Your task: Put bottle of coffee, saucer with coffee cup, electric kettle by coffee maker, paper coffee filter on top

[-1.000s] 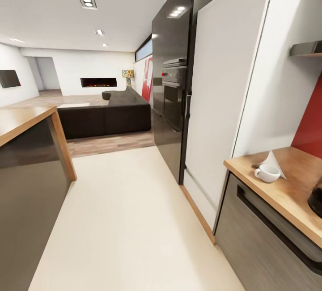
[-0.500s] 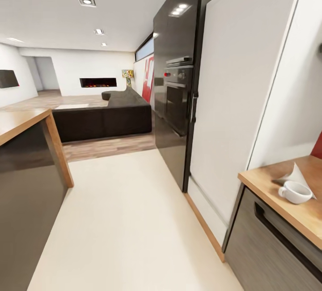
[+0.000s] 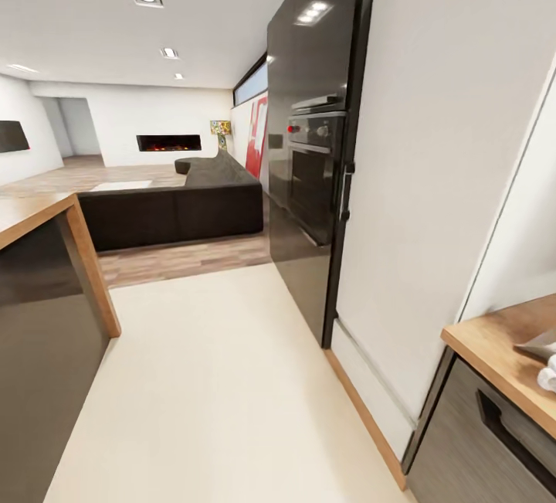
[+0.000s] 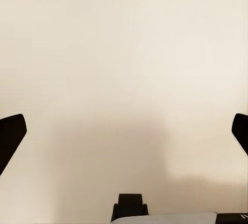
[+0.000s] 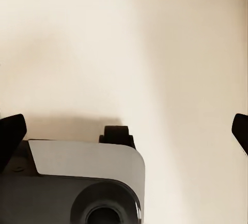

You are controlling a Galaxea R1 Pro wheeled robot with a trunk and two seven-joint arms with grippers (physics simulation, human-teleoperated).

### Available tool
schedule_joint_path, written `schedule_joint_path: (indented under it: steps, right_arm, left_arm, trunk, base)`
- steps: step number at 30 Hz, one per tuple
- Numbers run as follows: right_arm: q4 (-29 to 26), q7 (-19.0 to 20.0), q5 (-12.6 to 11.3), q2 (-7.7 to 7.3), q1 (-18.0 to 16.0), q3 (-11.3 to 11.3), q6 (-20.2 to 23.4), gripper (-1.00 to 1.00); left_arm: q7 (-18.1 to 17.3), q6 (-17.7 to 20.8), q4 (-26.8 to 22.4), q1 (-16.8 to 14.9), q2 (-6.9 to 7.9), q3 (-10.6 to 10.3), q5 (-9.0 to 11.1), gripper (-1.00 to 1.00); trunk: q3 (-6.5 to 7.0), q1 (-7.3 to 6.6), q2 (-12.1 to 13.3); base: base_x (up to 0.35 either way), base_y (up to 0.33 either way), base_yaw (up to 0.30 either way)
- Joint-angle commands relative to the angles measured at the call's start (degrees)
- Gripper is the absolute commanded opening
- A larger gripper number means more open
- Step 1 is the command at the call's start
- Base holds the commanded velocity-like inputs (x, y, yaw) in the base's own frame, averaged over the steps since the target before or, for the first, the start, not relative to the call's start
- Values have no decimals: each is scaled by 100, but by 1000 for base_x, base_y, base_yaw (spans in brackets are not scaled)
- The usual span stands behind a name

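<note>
The kitchen countertop point(image 3: 490, 342) shows as a light wood corner at the lower right of the head view. At the picture's right edge a sliver of the paper coffee filter point(image 3: 542, 346) lies on it, with a bit of the white coffee cup point(image 3: 549, 376) just in front. In the left wrist view my left gripper point(image 4: 124, 133) is open over cream floor, its dark fingertips point(image 4: 10, 133) far apart. My right gripper point(image 5: 124, 131) is open too, with nothing between its fingers, above the floor and my own grey base point(image 5: 82, 182).
A wooden island table point(image 3: 35, 213) with a dark side stands at the left. A tall dark cabinet with a built-in oven point(image 3: 313, 167) and a white panel point(image 3: 432, 178) line the right. A dark sofa point(image 3: 177, 209) lies beyond the cream floor point(image 3: 216, 379).
The head view has moved forward a little. The countertop, cup and filter have slid to the right edge of the picture, and the dark kettle has left the view.
</note>
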Motion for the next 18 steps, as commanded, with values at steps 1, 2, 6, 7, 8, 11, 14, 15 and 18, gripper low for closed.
schedule_joint_path:
  steps: [1, 2, 6, 7, 8, 11, 14, 15, 18]
  right_arm:
    - [-1, -1, 17, 0, -2, -2, -3, 100]
    - [-1, -1, 17, 0, -2, -2, -3, 100]
    - [-1, -1, 17, 0, -2, -2, -3, 100]
    - [-1, -1, 17, 0, -2, -2, -3, 100]
    - [-1, -1, 17, 0, -2, -2, -3, 100]
    - [-1, -1, 17, 0, -2, -2, -3, 100]
    - [-1, -1, 17, 0, -2, -2, -3, 100]
    - [-1, -1, 17, 0, -2, -2, -3, 100]
    - [-1, -1, 17, 0, -2, -2, -3, 100]
  left_arm:
    - [1, -9, -7, 2, 0, 2, -4, 100]
    - [1, -9, -8, 2, 0, 2, -4, 100]
    - [0, -9, -9, 2, 0, 2, -4, 100]
    - [0, -11, -9, 2, 0, 2, -4, 100]
    - [0, -10, -9, 2, 0, 2, -4, 100]
    - [1, -11, -9, 2, 0, 2, -4, 100]
    - [1, -16, -9, 2, 0, 2, -4, 100]
    - [1, -16, -9, 2, 0, 2, -4, 100]
    - [1, -17, -9, 2, 0, 2, -4, 100]
  trunk:
    - [-5, 3, -2]
    - [-5, 3, -2]
    - [-5, 3, -2]
    - [-5, 3, -2]
    - [-5, 3, -2]
    - [-5, 3, -2]
    - [-5, 3, -2]
    - [-5, 3, -2]
    - [-5, 3, -2]
  base:
    - [329, 13, 0]
    - [329, 8, 0]
    - [318, 3, -23]
    - [280, 1, -53]
    - [260, 1, -58]
    - [174, 1, -69]
    - [79, 0, -76]
    - [29, 0, -79]
    - [15, 0, -77]
